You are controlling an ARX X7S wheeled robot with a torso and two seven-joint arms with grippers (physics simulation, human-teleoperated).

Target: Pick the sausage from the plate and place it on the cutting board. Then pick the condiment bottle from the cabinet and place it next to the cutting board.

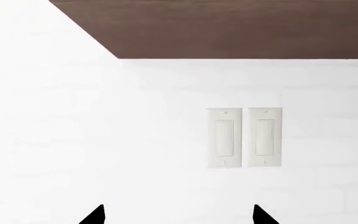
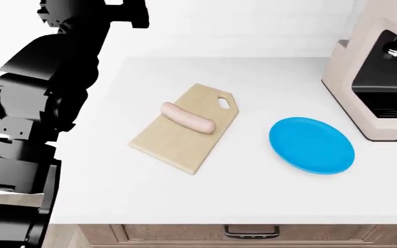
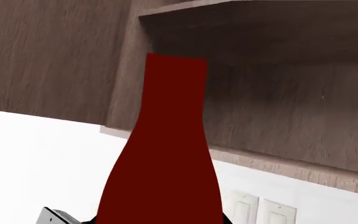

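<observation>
While the sausage [image 2: 187, 117] already lies across the board [image 2: 184, 128] and the plate [image 2: 311, 145] sits bare beside it, the step in hand is judged to be the bottle: bring it down from the cabinet and set it by the board.

Right wrist view: the bottle [image 3: 164, 158] fills the middle, dark red in shadow, neck pointing up toward the cabinet [image 3: 272, 79] shelf. It sits between the right gripper's jaws, apparently held; the fingers themselves are cut off at the frame edge, so grip is inferred, not seen.

Left gripper [image 1: 177, 215]: only two black tips show, spread wide, nothing between them, facing the wall and a pair of switches [image 1: 244, 137].

To do it well:
- keep the bottle upright on the way down;
- clear the shelf lip before lowering;
- aim for bare counter [image 2: 116, 175] just beside the board, not on it, away from the sausage;
- keep off the machine [image 2: 378, 77] at the right.

Hidden or unclear:
- right arm and bottle are absent from the head view;
- bottle base and label not visible;
- bottle's height above the counter cannot be told.
</observation>
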